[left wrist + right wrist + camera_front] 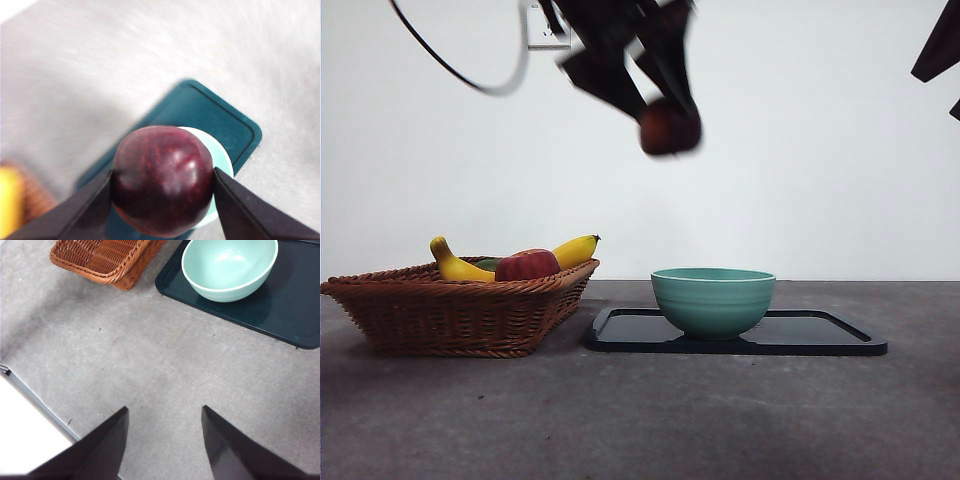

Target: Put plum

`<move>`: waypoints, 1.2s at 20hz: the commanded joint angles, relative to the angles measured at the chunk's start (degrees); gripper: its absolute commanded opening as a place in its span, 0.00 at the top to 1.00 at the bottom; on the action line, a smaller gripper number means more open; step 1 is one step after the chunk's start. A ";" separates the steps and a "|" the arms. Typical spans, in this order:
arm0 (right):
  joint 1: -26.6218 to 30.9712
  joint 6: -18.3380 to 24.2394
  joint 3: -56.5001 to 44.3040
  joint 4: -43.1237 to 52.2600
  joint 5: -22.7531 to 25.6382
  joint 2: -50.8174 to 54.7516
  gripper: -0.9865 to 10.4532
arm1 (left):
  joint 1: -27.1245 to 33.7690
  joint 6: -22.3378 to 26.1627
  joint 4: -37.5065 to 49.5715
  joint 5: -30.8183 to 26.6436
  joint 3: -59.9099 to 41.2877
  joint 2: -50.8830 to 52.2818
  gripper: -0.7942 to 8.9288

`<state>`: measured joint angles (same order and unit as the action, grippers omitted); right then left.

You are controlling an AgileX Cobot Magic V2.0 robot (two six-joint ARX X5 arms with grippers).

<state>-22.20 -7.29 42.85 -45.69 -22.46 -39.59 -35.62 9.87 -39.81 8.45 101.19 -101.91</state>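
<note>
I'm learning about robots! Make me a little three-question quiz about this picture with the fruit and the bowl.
1. True or false: the left pincer is shut on the plum.
2. Which thing sits on the dark tray? A) the wicker basket B) the green bowl C) the banana
3. Fill in the blank: the red apple lies in the ______.

Key:
1. True. Its jaws press the plum's two sides, high in the air, while the right pincer waits open.
2. B, the green bowl. The banana is in the wicker basket, which stands beside the tray.
3. Basket.
</note>
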 commanded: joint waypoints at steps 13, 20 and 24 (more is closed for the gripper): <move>-0.44 1.33 0.37 0.61 -0.04 -0.24 0.71 | 13.16 -3.58 -9.49 -0.07 -15.04 28.41 0.64; -0.44 1.31 0.37 0.59 -0.04 -0.26 0.71 | 17.94 -3.04 8.92 -0.09 -37.27 29.81 0.64; -0.44 1.29 0.37 0.57 -0.04 -0.26 0.71 | 19.32 -1.99 17.90 -1.27 -43.23 25.88 0.64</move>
<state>-22.20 -6.39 42.85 -45.63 -22.46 -39.62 -16.27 6.90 -23.18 7.29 57.47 -75.09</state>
